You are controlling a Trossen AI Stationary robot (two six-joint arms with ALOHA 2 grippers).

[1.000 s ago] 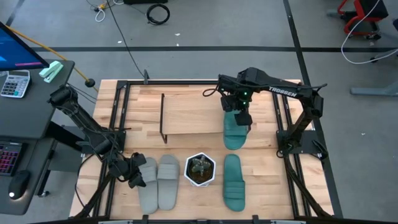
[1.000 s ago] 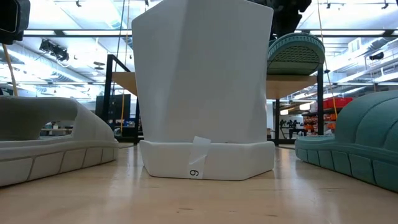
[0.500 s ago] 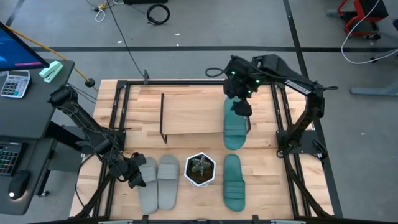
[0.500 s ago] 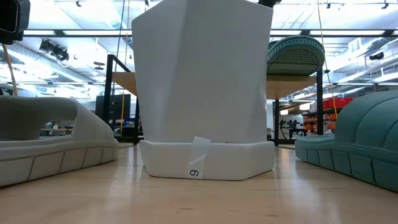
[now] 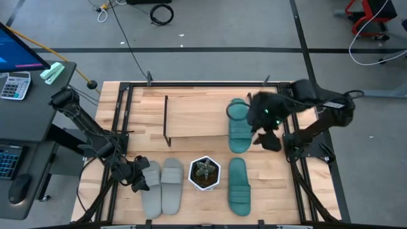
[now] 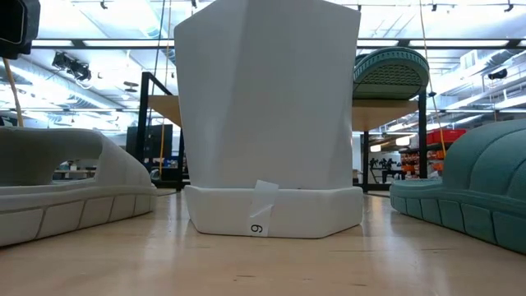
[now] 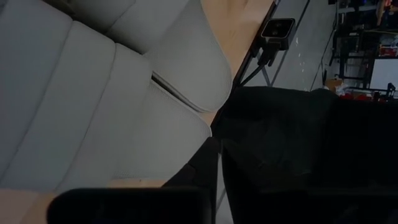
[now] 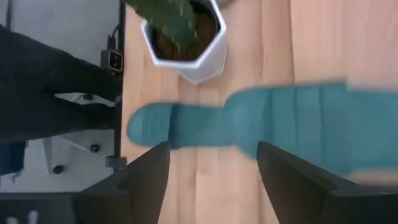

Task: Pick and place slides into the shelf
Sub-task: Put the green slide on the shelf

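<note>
One teal slide [image 5: 240, 127] lies on the shelf [image 5: 197, 117] at its right end, long axis running front to back, one end overhanging the front edge. The right gripper [image 5: 269, 137] hangs just beside it, jaws open and empty. The second teal slide [image 5: 238, 186] lies on the table near the pot [image 5: 204, 173], parallel to the first; the next move likely calls for a descent onto it. The left gripper [image 5: 136, 179], jaws closed, hovers above the grey slides [image 5: 162, 184], which lie side by side, also front to back.
</note>
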